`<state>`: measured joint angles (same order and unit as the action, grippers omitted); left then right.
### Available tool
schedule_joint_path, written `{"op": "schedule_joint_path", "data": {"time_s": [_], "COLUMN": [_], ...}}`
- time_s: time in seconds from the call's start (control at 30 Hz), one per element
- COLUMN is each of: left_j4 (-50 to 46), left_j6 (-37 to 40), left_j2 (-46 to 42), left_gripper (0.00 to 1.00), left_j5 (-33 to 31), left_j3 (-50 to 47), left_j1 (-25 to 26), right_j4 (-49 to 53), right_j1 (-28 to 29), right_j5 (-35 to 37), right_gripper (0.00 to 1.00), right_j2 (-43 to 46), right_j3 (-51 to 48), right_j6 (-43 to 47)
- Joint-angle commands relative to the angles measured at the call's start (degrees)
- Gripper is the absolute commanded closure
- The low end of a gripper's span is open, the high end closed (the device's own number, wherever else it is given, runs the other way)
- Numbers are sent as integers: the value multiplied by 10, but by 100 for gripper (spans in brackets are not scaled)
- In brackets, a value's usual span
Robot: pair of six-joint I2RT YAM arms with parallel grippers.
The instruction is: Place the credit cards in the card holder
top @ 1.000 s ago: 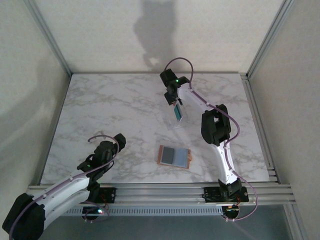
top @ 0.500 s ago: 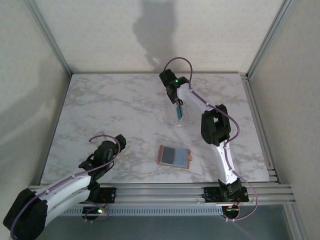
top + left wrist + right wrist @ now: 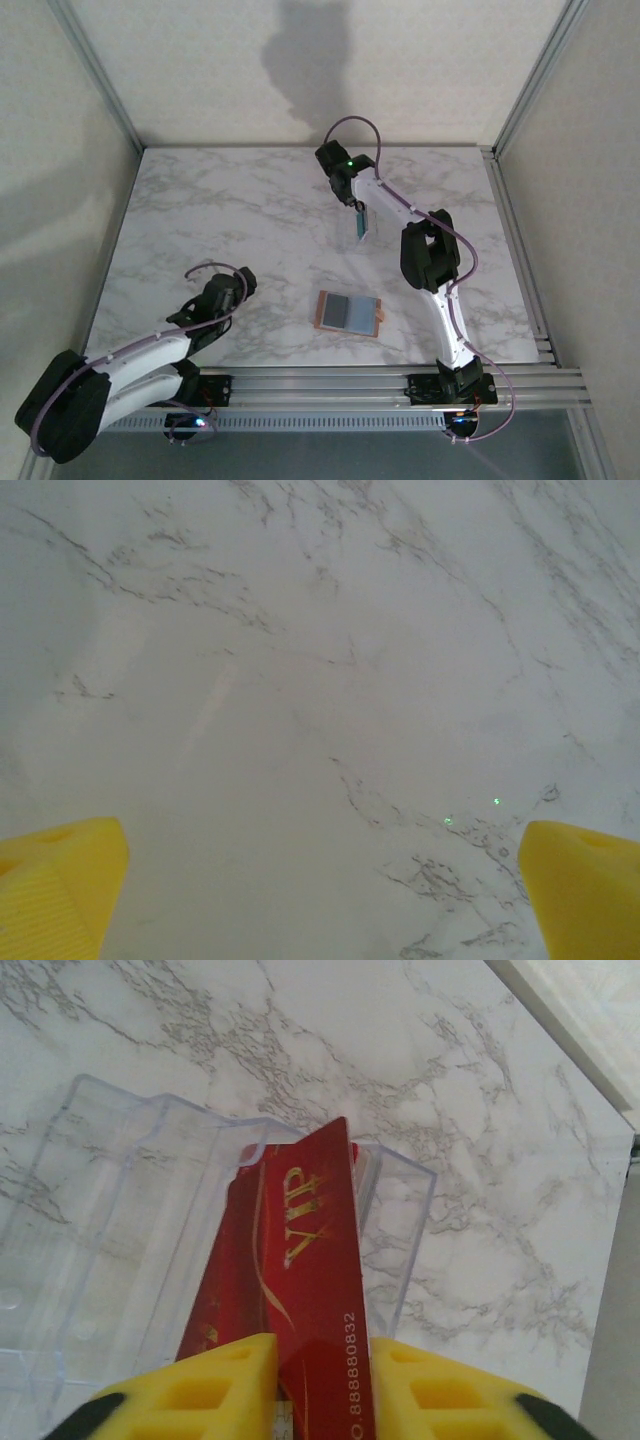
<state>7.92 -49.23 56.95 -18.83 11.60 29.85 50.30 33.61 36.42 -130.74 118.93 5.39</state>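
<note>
My right gripper [image 3: 322, 1360] is closing on a red card [image 3: 310, 1260] with gold "VIP" lettering, upright over a clear plastic box [image 3: 110, 1190]. A darker red face shows just behind it on the left; I cannot tell whether that is a second card. In the top view the card [image 3: 361, 224] looks teal under the right gripper [image 3: 357, 208] at the far middle of the table. The card holder [image 3: 349, 313] lies open near the front edge, tan outside with grey-blue pockets. My left gripper [image 3: 236, 287] hangs open over bare marble, its yellow fingertips [image 3: 60, 880] wide apart.
The clear box [image 3: 352, 244] stands on the marble table [image 3: 220, 210] under the card. Aluminium posts and white walls close in the table on three sides. A metal rail [image 3: 320, 380] runs along the near edge by the arm bases.
The right gripper has turned the card, so it looks narrower from above, and shifted slightly toward the back. The left gripper has crept a little to the right.
</note>
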Motion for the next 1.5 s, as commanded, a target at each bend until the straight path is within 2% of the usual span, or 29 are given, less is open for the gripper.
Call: {"op": "schedule_joint_path", "data": {"time_s": [0.0,0.23,0.4,0.67,0.87,1.0,1.1,1.23,1.37,1.47], "left_j4": [8,9,11,5,-3,-11,-20,-72,-123,-130], "left_j6": [12,19,21,20,15,8,13,34,45,43], "left_j2": [20,59,71,67,44,13,-8,-46,-69,-67], "left_gripper": [0,0,0,0,0,0,0,0,0,0], "left_j5": [4,13,16,13,12,10,23,84,195,303], "left_j3": [24,42,46,44,37,29,27,63,117,144], "left_j1": [-1,-1,-1,-1,-1,-1,-1,-2,-2,-2], "right_j4": [19,24,46,9,-7,-49,-90,-119,-127,-122], "right_j1": [4,13,15,21,24,24,24,23,23,23], "right_j5": [16,6,-35,-75,-139,-174,-241,-356,-491,-560], "right_gripper": [80,86,91,100,100,100,100,100,100,100], "right_j2": [-2,1,9,76,155,257,345,463,557,608], "right_j3": [14,18,34,-8,-50,-136,-219,-336,-439,-507], "right_j6": [2,-3,-27,-51,-84,-118,-123,-143,-177,-212]}}
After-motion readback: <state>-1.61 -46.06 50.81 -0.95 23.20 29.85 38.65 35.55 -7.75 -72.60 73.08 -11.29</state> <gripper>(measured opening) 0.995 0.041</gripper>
